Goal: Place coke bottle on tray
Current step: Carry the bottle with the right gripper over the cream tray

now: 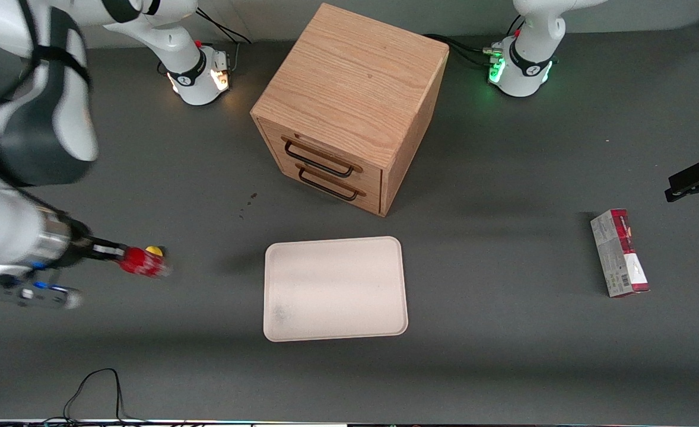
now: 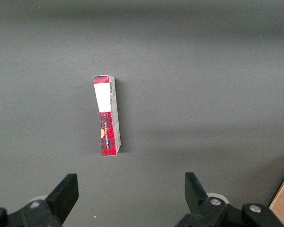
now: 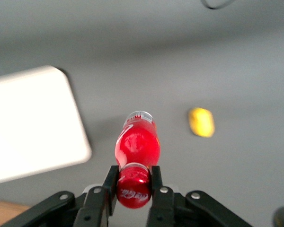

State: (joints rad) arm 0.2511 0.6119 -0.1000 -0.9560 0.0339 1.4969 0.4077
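My right gripper (image 1: 125,255) is shut on the coke bottle (image 1: 143,262), a small red bottle, and holds it above the table toward the working arm's end. In the right wrist view the fingers (image 3: 111,182) clamp the red cap, and the bottle's body (image 3: 137,142) with its clear base points away from the gripper (image 3: 134,184). The cream-white tray (image 1: 335,288) lies flat in front of the wooden drawer box, empty, and also shows in the right wrist view (image 3: 33,123). The bottle is beside the tray, apart from it.
A yellow lemon-shaped lump (image 1: 155,251) lies on the table by the held bottle, also in the right wrist view (image 3: 201,122). A wooden two-drawer box (image 1: 349,107) stands farther from the camera than the tray. A red-and-grey carton (image 1: 619,253) lies toward the parked arm's end.
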